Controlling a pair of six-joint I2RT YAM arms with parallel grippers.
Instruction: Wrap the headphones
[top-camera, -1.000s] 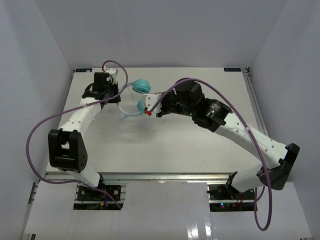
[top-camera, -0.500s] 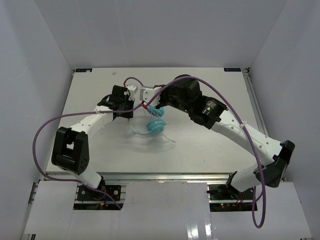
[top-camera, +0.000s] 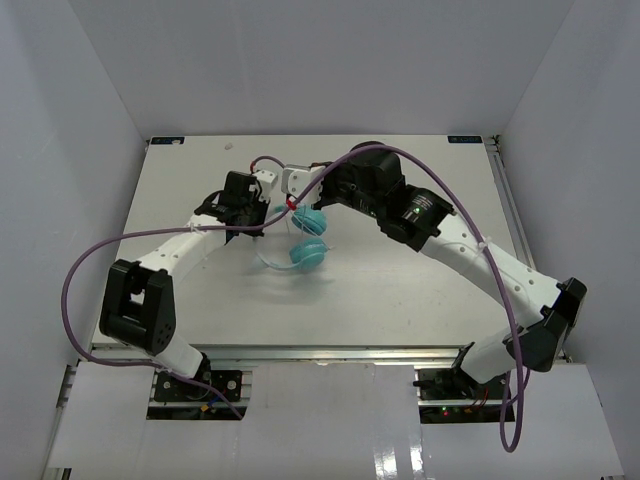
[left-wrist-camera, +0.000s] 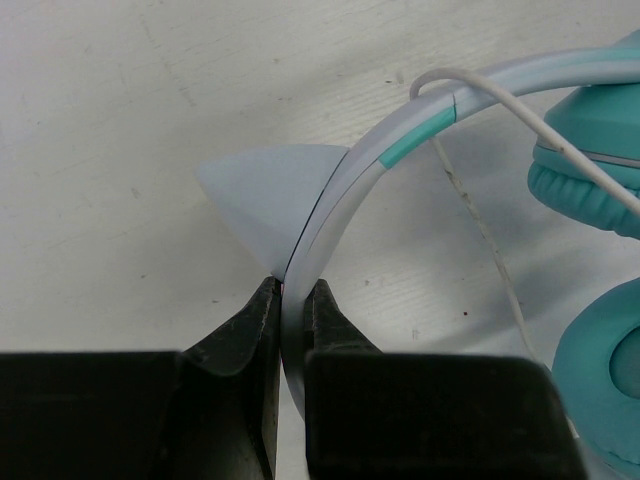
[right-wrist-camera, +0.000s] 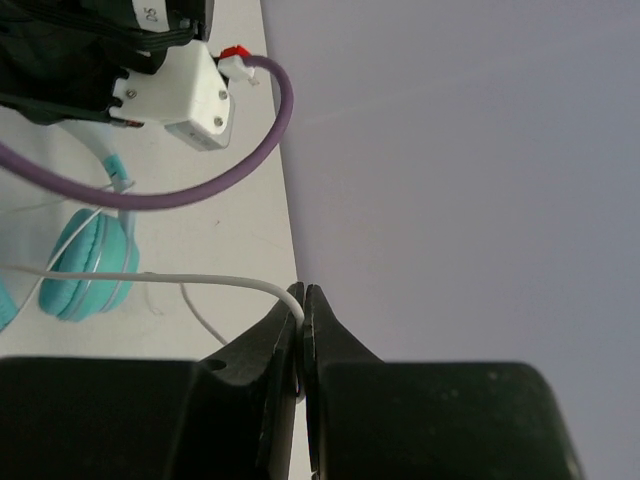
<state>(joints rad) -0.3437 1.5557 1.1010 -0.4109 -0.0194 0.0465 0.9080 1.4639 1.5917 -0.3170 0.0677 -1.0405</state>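
- The table (top-camera: 400, 290) is a flat, matt white board with faint scuffs. Both arm bases stand at its near edge, well short of the headphones (top-camera: 305, 240).
- The arms are smooth white shells with black joint housings. A thick, glossy purple cable (top-camera: 80, 270) loops loosely along each arm.
- The left arm rises from its base on the near-left of the headphones. It bends at the elbow and stretches its forearm away and to the right, ending just left of them.
- The left gripper (left-wrist-camera: 290, 295) has black wedge-shaped fingers pinched tight on the headband (left-wrist-camera: 330, 210). The headband is a thin, smooth, pale blue arc with a teal inset strip.
- A pale triangular fin (left-wrist-camera: 265, 190) stands out from the band, just beyond the grip.
- The two ear cups (left-wrist-camera: 590, 170) are round, with soft matt teal cushions, and sit to the right of the grip. I cannot tell whether they rest on the table or hang just above it.
- The right arm comes in from the near-right of the headphones. It arches high and curls its wrist over their far side.
- The right gripper (right-wrist-camera: 301, 300) is closed, nipping the thin round whitish cord (right-wrist-camera: 200, 282), which runs from its tips toward the cups.
- Plain pale grey walls (top-camera: 300, 60) stand beyond the headphones and to both sides.
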